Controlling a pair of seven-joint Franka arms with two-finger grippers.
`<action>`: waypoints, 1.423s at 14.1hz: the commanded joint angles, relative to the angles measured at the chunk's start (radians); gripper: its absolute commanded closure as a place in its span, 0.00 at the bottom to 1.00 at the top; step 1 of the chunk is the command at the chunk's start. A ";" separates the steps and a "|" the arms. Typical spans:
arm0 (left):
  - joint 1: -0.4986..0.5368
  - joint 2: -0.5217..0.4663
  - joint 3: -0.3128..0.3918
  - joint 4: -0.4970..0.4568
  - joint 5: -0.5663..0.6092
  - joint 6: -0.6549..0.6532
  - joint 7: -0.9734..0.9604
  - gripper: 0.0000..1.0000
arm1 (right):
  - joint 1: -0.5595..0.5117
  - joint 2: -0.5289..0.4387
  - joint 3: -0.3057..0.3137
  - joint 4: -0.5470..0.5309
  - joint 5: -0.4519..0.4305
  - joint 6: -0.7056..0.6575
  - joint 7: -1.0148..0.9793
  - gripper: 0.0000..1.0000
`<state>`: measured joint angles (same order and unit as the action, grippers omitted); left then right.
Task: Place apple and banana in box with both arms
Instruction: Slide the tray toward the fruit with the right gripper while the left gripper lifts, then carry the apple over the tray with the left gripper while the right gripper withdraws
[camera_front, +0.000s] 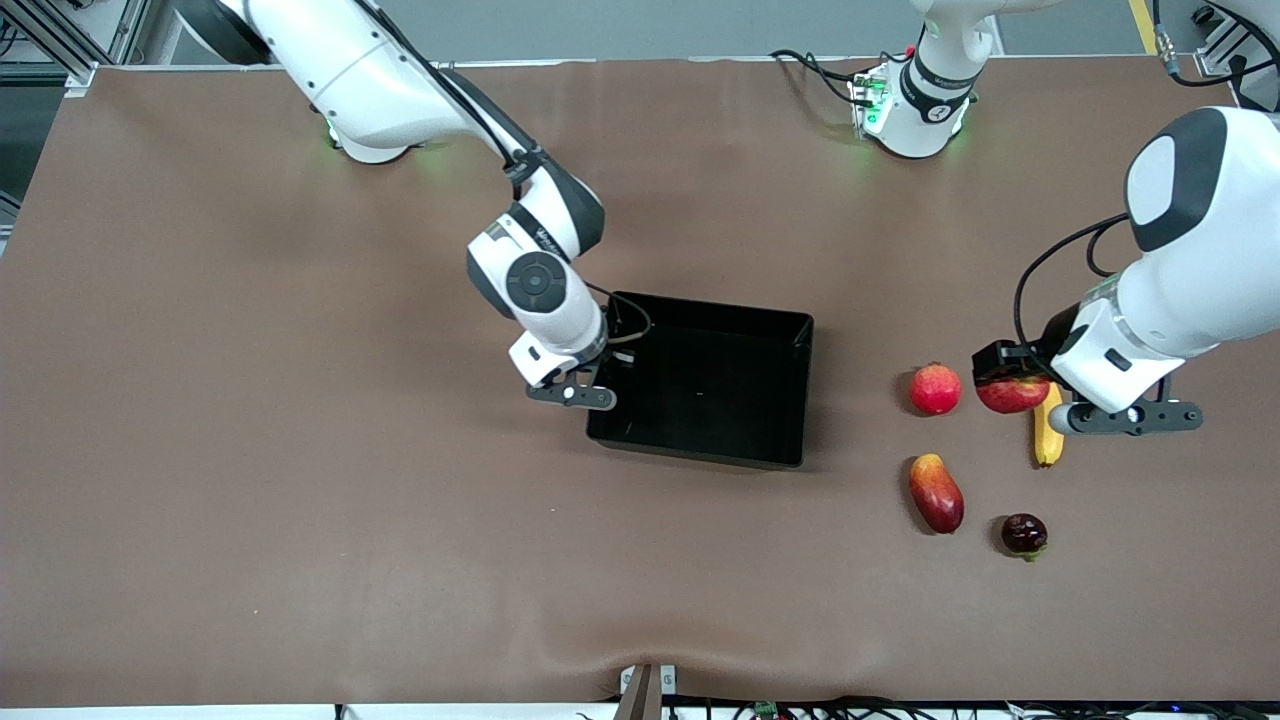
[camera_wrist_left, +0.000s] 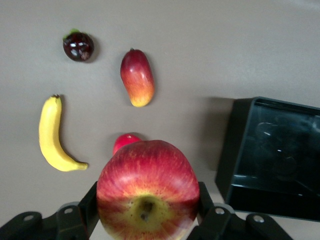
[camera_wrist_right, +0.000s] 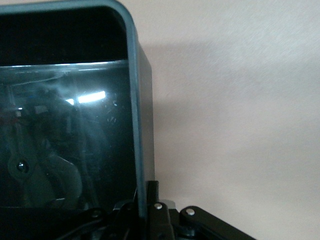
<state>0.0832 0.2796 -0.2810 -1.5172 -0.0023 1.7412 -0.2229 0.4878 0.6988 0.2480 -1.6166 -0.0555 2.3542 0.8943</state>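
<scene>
My left gripper (camera_front: 1010, 383) is shut on the apple (camera_front: 1014, 393), red with a yellow stem dimple, and holds it high above the table between a plain red round fruit and the banana (camera_front: 1046, 432). In the left wrist view the apple (camera_wrist_left: 147, 192) fills the space between the fingers (camera_wrist_left: 204, 200), and the banana (camera_wrist_left: 51, 135) lies on the table apart from it. My right gripper (camera_front: 606, 372) is shut on the wall of the black box (camera_front: 700, 455) at the box's end toward the right arm. In the right wrist view that wall (camera_wrist_right: 142, 110) runs between the jaws of the right gripper (camera_wrist_right: 145, 202).
The plain red round fruit (camera_front: 935, 389) lies between the box and the apple. A red-yellow mango (camera_front: 936, 493) and a dark round fruit (camera_front: 1024, 534) lie nearer to the front camera. They also show in the left wrist view: mango (camera_wrist_left: 137, 77), dark fruit (camera_wrist_left: 78, 46).
</scene>
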 joint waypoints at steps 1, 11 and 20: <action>-0.042 -0.007 0.000 0.000 -0.016 -0.038 -0.102 1.00 | 0.060 0.039 -0.045 0.075 -0.012 0.000 0.057 0.89; -0.132 -0.008 -0.020 -0.046 -0.016 -0.063 -0.367 1.00 | 0.014 -0.033 -0.049 0.090 -0.032 -0.019 0.043 0.00; -0.134 -0.008 -0.165 -0.171 -0.016 0.084 -0.668 1.00 | -0.262 -0.241 -0.038 0.032 -0.010 -0.298 -0.413 0.00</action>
<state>-0.0546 0.2827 -0.4251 -1.6437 -0.0047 1.7636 -0.8289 0.2853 0.5200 0.1869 -1.5228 -0.0646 2.0864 0.5903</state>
